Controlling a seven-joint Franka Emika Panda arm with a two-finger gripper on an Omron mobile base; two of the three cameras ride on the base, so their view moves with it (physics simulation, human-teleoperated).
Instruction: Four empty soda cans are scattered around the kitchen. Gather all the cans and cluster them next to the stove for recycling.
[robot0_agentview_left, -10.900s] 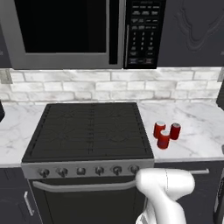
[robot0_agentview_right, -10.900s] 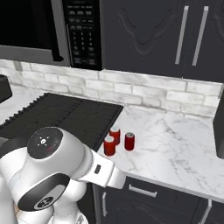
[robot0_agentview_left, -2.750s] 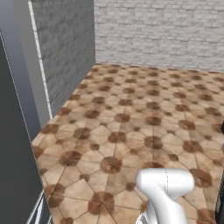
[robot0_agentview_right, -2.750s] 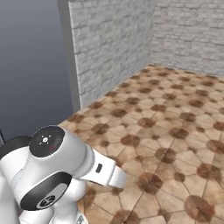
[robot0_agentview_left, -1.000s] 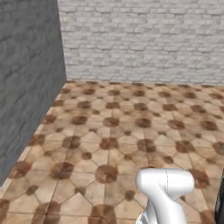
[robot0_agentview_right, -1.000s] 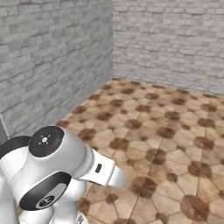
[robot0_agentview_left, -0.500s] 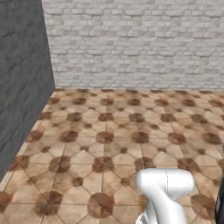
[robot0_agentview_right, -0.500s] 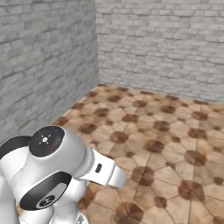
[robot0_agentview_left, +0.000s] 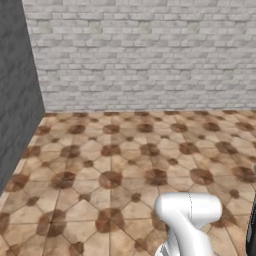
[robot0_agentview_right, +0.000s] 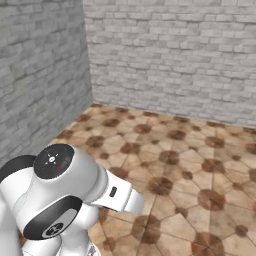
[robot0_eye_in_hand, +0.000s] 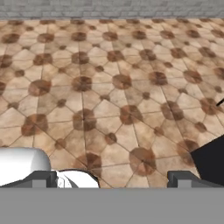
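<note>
A tiled floor (robot0_agentview_left: 115, 165) with a brown and beige octagon pattern is seen in both base views, and it is also seen in the hand view (robot0_eye_in_hand: 109, 87). A light grey brick wall (robot0_agentview_left: 145, 55) is faced across the far side of the floor. In the left base view a darker grey wall (robot0_agentview_left: 15, 90) is met at the left, and the corner between the two walls is seen there. In the right base view the same corner is seen with the side wall (robot0_agentview_right: 40, 75) at the left.

The white arm (robot0_agentview_left: 187, 220) is seen at the lower right of the left base view, and at the lower left of the right base view (robot0_agentview_right: 65, 195). It is folded low, close to the base.

In the hand view the end effector (robot0_eye_in_hand: 116, 178) is shown by two small dark finger tips at the bottom edge. They are held well apart, so the end effector is released, and nothing is seen between them. A dark shape (robot0_eye_in_hand: 212, 159) is seen at the right edge of this view; what it is cannot be told.

The place of the soda cans and of the stove cannot be told from these views.
</note>
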